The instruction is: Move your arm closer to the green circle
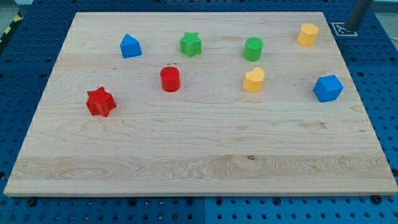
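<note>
The green circle point(253, 48) is a short green cylinder standing on the wooden board point(199, 155) in the upper right part. My rod comes in at the view's top right corner, and my tip point(352, 28) sits just off the board's top right corner, well to the right of and slightly above the green circle. A yellow hexagon block point(308, 34) lies between my tip and the green circle. My tip touches no block.
A green star point(191, 44) and a blue triangular block point(130, 46) lie left of the green circle. A yellow heart point(254, 79) sits just below it. A red cylinder point(170, 79), a red star point(101, 102) and a blue cube also lie on the board.
</note>
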